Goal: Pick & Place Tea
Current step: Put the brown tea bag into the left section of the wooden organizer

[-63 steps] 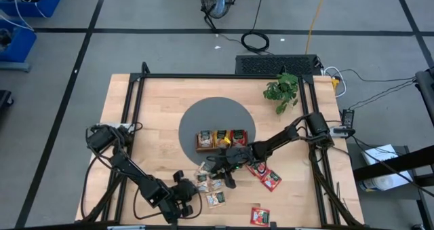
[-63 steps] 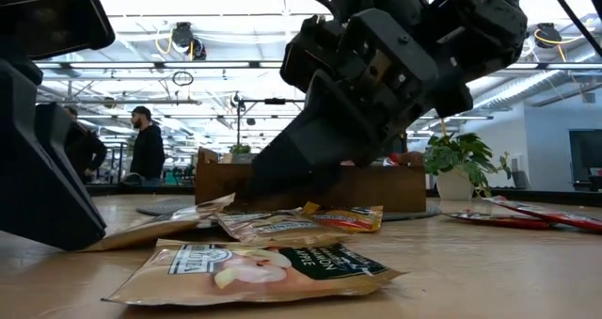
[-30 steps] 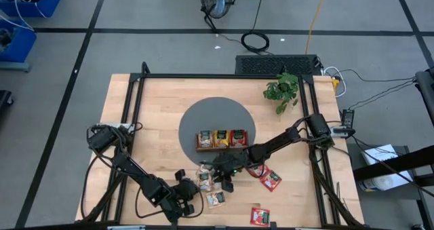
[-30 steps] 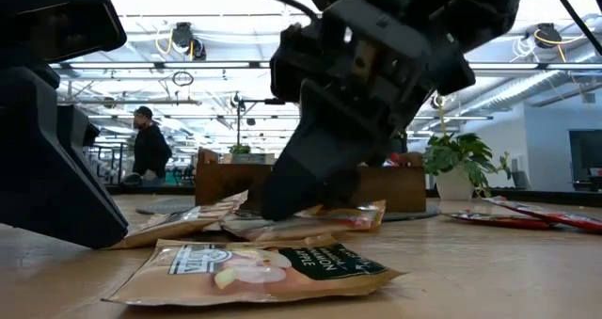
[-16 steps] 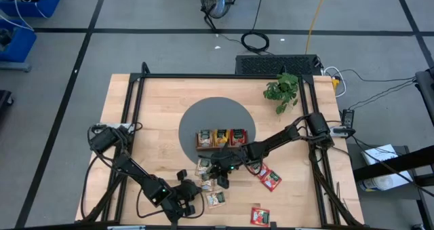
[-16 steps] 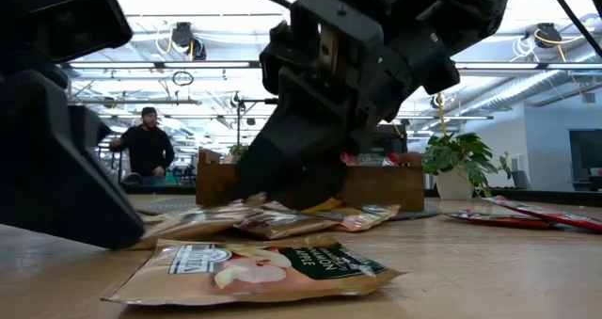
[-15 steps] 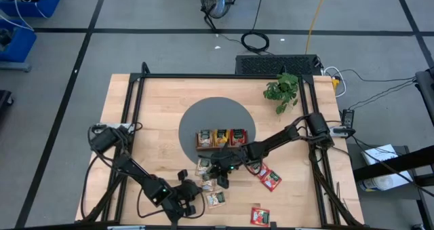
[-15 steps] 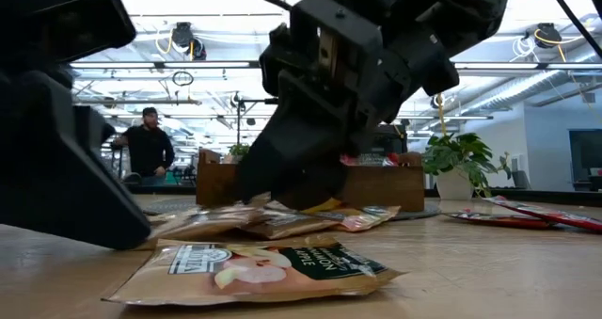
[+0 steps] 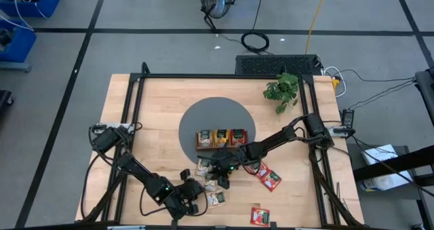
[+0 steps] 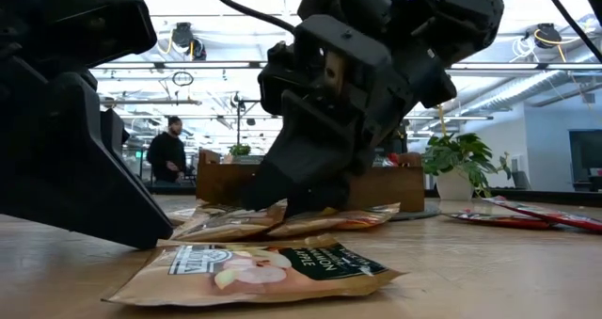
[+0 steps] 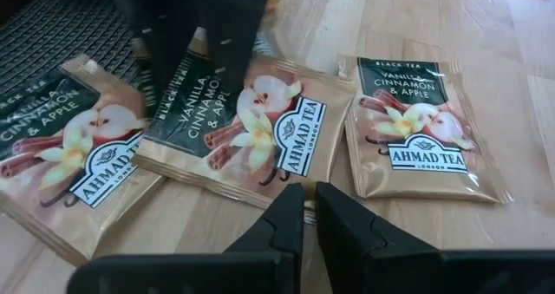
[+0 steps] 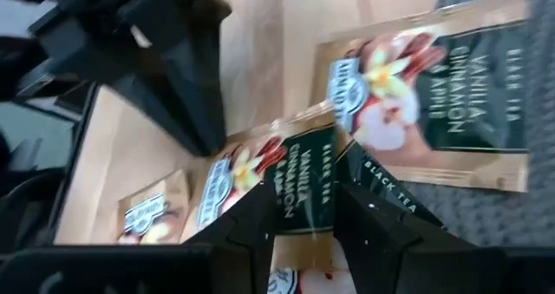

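Note:
Four beige tea packets lie on the wood near the tray (image 9: pixel 220 139): one at the left (image 11: pixel 69 151), a middle one (image 11: pixel 238 133), one partly hidden under it and one apart at the right (image 11: pixel 416 142). My right gripper (image 11: pixel 198 60) comes down slanting on the middle packet, its fingers open with the packet (image 12: pixel 299 186) showing between them. My left gripper (image 11: pixel 310 209) is shut with nothing in it, low over the table just on the near side of the packets (image 9: pixel 194 189). Red tea packets (image 9: pixel 270 179) lie to the right. My right gripper stands with its open fingertips (image 11: pixel 227 64) on the dark green end (image 11: pixel 186 90) of the middle packet, coming from above and slanting from the table's right. The packet lies on the table, overlapping its neighbour, its edge a little raised (image 10: pixel 282 220).
The wooden tray holds packets upright in its three compartments and stands on a round grey mat (image 9: pixel 196 121). A potted plant (image 9: pixel 281 89) is at the far right. One more red packet (image 9: pixel 260 216) lies by the near edge. A person stands in the room behind (image 10: pixel 169 154).
My right gripper has sunk a little onto the beige packets, and the packets beneath it have shifted and drawn closer together. My left gripper has edged toward them, staying shut.

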